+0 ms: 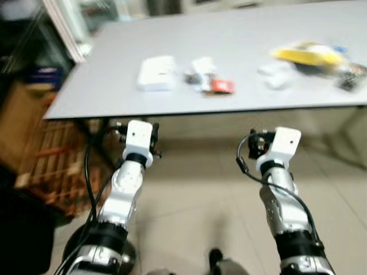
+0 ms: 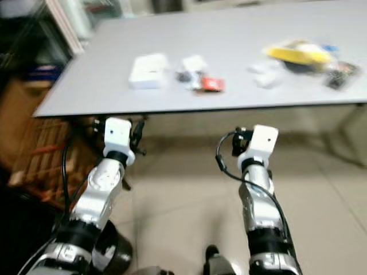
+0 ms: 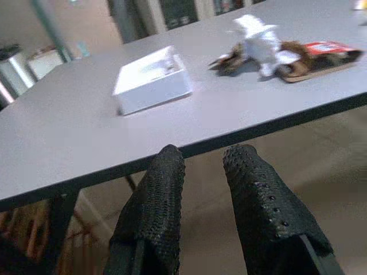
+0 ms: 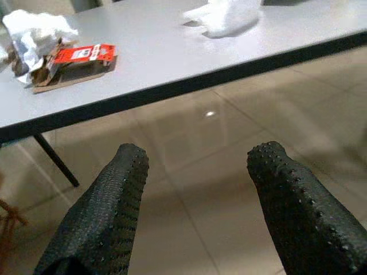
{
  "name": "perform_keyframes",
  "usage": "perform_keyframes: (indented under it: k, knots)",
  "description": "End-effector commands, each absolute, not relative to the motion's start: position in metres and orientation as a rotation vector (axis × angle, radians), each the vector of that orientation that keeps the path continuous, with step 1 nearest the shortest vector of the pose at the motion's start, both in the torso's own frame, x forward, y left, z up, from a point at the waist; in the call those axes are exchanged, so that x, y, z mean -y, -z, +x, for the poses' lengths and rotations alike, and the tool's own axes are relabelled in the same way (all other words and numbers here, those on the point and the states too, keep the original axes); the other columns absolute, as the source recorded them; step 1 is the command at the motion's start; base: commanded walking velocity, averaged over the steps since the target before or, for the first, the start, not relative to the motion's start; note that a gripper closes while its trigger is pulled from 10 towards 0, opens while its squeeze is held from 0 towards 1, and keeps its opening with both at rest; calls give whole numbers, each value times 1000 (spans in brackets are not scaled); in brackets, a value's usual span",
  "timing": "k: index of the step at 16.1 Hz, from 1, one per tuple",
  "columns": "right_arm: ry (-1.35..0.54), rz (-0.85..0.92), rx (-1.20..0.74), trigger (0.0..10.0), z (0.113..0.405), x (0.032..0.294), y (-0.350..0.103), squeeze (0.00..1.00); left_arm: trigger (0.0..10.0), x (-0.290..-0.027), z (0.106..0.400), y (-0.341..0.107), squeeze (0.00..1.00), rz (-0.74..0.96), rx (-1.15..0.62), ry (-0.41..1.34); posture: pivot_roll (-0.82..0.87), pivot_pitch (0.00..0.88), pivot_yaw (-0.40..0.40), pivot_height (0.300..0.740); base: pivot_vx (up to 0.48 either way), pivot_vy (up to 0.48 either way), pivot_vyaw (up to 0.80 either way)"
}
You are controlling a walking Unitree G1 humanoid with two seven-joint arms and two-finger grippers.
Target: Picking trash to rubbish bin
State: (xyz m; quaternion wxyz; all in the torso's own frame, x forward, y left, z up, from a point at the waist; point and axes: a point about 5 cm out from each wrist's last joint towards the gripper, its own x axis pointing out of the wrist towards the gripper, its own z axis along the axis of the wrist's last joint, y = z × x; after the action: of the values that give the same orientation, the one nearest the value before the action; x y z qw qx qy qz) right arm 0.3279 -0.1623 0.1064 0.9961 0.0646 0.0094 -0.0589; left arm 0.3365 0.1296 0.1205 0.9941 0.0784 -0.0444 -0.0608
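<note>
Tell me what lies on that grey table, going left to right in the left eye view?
Flat white box → crumpled white paper → red-labelled flattened carton → small white crumpled scraps → yellow wrapper → dark packet at the far right edge.

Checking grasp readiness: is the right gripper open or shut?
Open. The right gripper holds nothing; its two fingers stand well apart, floor between them.
</note>
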Motion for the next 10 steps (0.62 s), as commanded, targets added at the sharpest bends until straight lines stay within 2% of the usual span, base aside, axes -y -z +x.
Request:
perform_keyframes:
  k: [1,6,8,10]
  knots:
    - [100,124,-19,10000,328,158,-106,0,10000,-134,335,-119,0,159,84,104,-27,122,141,740,0,0,-781]
    - [91,118,-20,10000,329,157,-107,0,10000,-135,333,-113,0,123,67,85,-32,112,132,740,0,0,-780]
    - [85,118,-17,10000,329,156,-108,0,10000,-147,334,-99,0,-46,-3,-5,-37,108,118,740,0,0,-681]
    - [83,116,-15,10000,330,157,-109,0,10000,-158,335,-92,0,-169,-39,-74,-33,107,109,740,0,0,-203]
